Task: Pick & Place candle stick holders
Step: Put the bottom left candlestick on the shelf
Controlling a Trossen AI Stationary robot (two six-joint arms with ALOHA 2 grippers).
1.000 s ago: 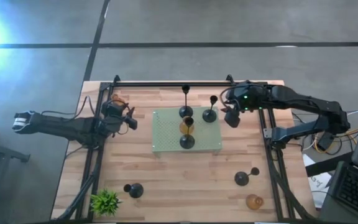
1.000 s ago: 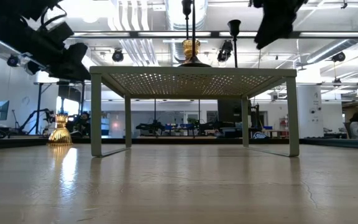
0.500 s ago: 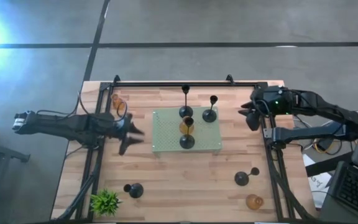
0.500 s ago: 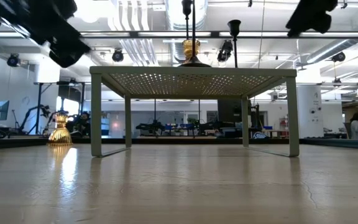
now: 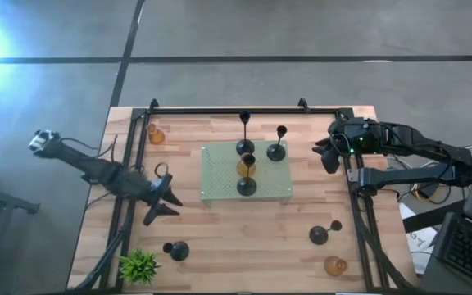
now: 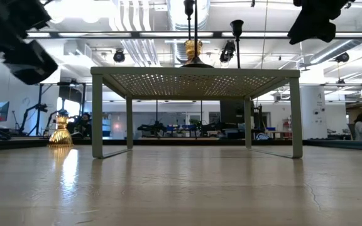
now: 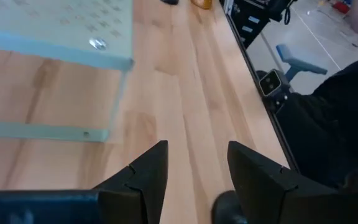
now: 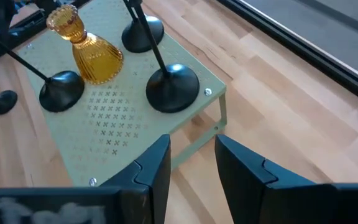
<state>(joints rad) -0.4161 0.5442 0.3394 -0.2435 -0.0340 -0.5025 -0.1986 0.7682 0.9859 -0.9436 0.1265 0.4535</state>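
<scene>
A pale green perforated mat (image 5: pixel 220 176) stands on short legs mid-table. On it stand three black candle stick holders (image 5: pixel 245 147) (image 5: pixel 276 152) (image 5: pixel 246 187) and an amber one (image 5: pixel 247 165), each on its base. Off the mat stand an amber holder (image 5: pixel 154 134) at the far left, a black one (image 5: pixel 178 251) at the near left, and a black one (image 5: pixel 318 236) and an amber one (image 5: pixel 334 265) at the near right. My left gripper (image 5: pixel 163 202) is open and empty left of the mat. My right gripper (image 5: pixel 327 156) is open and empty right of the mat.
A small green plant (image 5: pixel 138 266) stands at the near left corner. Black frame rails (image 5: pixel 236 111) run along the far edge and both sides of the table. Bare wood lies between the mat and the near edge. A laptop (image 5: pixel 469 250) sits off the table's right.
My left gripper has swung from beside the far-left amber holder toward the table's near edge, turning as it went. My right gripper has drawn back from the mat toward the table's right edge. No holder has moved.
</scene>
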